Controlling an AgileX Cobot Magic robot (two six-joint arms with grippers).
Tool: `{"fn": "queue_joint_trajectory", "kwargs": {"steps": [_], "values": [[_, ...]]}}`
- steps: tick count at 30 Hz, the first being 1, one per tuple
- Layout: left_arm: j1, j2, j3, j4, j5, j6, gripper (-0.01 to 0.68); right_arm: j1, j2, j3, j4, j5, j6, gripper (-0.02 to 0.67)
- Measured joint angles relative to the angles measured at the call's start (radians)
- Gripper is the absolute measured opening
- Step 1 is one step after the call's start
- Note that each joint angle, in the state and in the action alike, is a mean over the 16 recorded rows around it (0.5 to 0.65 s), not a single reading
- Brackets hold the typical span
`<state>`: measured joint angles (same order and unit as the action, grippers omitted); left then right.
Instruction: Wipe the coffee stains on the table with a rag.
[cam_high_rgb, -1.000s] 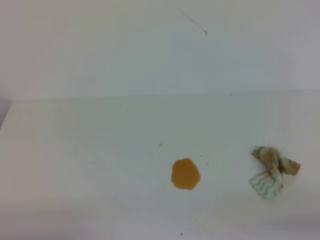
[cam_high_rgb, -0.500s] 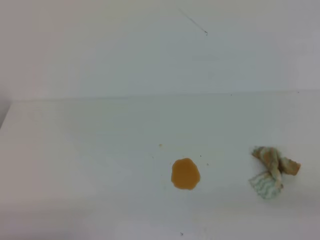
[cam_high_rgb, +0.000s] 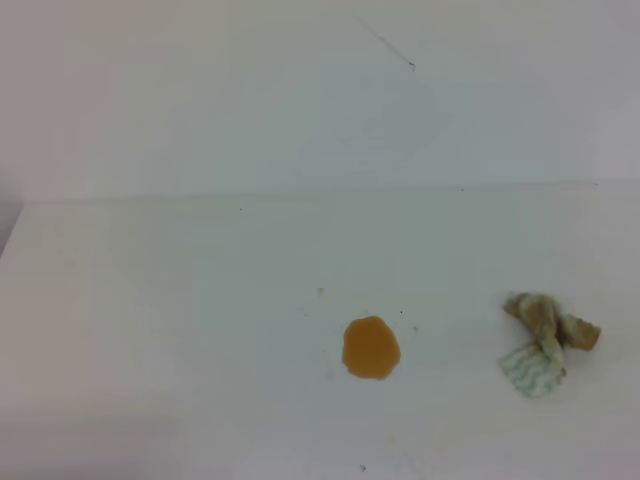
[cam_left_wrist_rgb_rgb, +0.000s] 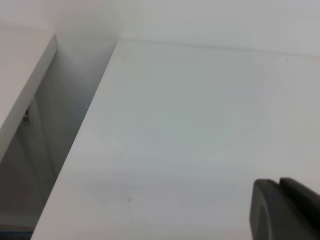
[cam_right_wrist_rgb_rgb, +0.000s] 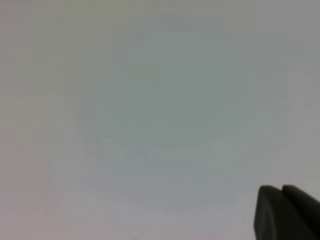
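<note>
1. Overhead, the table (cam_high_rgb: 150, 300) is a plain white surface carrying only loose things; no bowl, cup or tray shows in any view.

2. Near the middle of the overhead view, slightly toward 6 o'clock, lie the coffee stains (cam_high_rgb: 371, 348): one roundish orange-brown blotch, with a tiny tan speck at about 11 o'clock from it and a couple of faint dots at about 1 o'clock.

3. At 3 o'clock from the blotch, well apart from it and close to the view's right edge, sits the rag (cam_high_rgb: 545, 343). It is a wadded cloth, tan-brown on its upper part and whitish with pale green stripes on its lower part. It does not touch the blotch.

4. Neither arm appears in the overhead view, so the rag and the stains lie untouched by either.

5. Through the left wrist camera, the left gripper (cam_left_wrist_rgb_rgb: 285, 210) shows only as a dark corner at 5 o'clock, over bare white tabletop near the table's left edge. I cannot tell how wide it stands. Neither rag nor stain appears there.

6. Through the right wrist camera, the right gripper (cam_right_wrist_rgb_rgb: 286, 212) is likewise a dark piece at 5 o'clock against a blank pale field; its spread cannot be told.
</note>
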<state>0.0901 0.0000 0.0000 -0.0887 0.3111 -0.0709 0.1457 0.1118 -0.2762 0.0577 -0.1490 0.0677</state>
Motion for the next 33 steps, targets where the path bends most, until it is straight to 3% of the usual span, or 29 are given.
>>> {"fn": "queue_joint_trajectory", "kwargs": {"steps": [18, 33], "values": [[0.000, 0.000, 0.000, 0.000, 0.000, 0.000, -0.003, 0.000, 0.699, -0.592, -0.185, 0.639, -0.018, -0.003], [0.000, 0.000, 0.000, 0.000, 0.000, 0.000, -0.002, 0.000, 1.068, -0.669, -0.195, 0.872, -0.063, 0.002]]}}
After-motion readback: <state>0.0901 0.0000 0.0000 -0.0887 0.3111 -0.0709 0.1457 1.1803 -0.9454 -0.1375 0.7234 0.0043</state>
